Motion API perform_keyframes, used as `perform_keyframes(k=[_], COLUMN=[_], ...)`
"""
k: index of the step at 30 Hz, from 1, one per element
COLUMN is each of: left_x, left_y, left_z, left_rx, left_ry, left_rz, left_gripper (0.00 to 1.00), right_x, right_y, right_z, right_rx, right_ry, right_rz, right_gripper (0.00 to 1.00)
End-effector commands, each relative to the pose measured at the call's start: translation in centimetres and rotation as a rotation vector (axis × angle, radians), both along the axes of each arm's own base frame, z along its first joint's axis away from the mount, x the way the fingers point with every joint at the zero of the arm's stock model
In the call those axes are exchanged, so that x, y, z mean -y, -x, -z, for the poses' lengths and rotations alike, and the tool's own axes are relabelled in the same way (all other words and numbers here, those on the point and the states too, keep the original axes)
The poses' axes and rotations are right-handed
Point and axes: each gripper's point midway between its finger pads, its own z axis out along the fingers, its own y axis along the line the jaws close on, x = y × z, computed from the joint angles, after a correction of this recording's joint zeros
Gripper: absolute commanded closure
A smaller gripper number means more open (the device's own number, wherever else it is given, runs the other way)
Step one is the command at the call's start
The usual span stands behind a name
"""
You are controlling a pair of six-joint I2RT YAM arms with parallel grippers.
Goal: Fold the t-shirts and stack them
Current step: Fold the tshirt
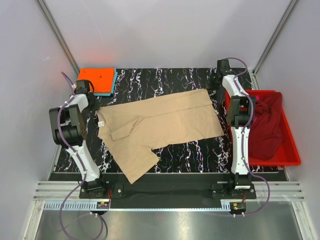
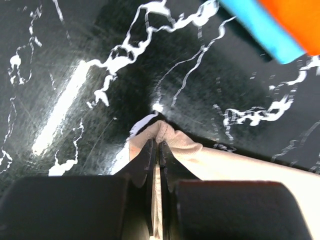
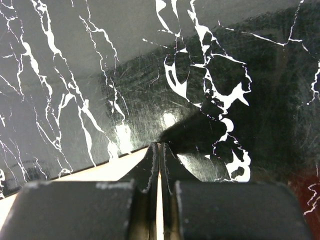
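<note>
Pinching tan t-shirt (image 1: 165,122) corners: left end effector (image 2: 156,142) and right end effector (image 3: 158,145) (both clamped tight).

My overhead camera sits above and behind both arms and looks down on the whole bench (image 1: 190,150), with the arms' bases along its bottom edge. The left wrist camera rides just behind the left gripper (image 2: 158,150), very near the surface, facing out past it. Ahead and to that gripper's right I catch a corner of the orange and blue pile (image 2: 280,25), which the overhead view shares. The right wrist camera looks just as closely past the right gripper (image 3: 159,150). The tan shirt (image 3: 100,172) edge on its left is shared too.
</note>
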Motion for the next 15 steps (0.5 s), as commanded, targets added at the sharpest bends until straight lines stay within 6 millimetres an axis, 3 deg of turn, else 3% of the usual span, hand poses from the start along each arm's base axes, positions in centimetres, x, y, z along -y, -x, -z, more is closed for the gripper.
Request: perform_keyframes(k=[1,2,4,5,6,9,10,12,13,15], left_x=[-0.8,-0.5,-0.4,-0.2,0.0,0.1,0.1,0.2,0.6,1.3], left_y=[-2.8,-2.9,-2.4,-2.3,-1.8,0.1,1.0,2.6,3.7,5.0], left_z=[-3.2,-4.1,-4.8,-6.0,-6.4,-8.4,-8.4,-10.6,-11.8,-12.5], left_rx=[0.111,0.128,0.129,0.145,0.137,0.128,0.116,0.145,0.169,0.168], left_ry=[-0.010,-0.018,-0.047,-0.073,-0.079,-0.117,-0.122,-0.142,-0.146,-0.153], left_rz=[0.004,0.015,0.029,0.036,0.040,0.025,0.017,-0.011,-0.010,0.005], left_gripper=[0.88,0.79,0.70,0.59,0.54,0.40,0.38,0.32,0.29,0.27], right_x=[1.6,1.2,1.1,1.4,1.5,2.5,2.7,3.6,3.6,3.7], right_y=[-1.2,-1.0,-0.8,-0.8,-0.7,-0.3,-0.1,0.7,1.2,2.5], right_z=[-2.1,-2.1,-2.3,-3.1,-3.5,-6.0,-7.7,-9.1,-10.8,-11.9], right_rx=[0.047,0.034,0.024,0.022,0.020,0.027,0.045,0.037,0.051,0.026], right_ry=[0.035,0.022,0.025,0.037,0.042,0.090,0.102,0.137,0.138,0.147], right_rz=[0.037,0.025,0.016,0.021,0.022,0.053,0.062,0.089,0.096,0.124], right_gripper=[1.00,1.00,0.82,0.75,0.66,0.50,0.48,0.44,0.43,0.43])
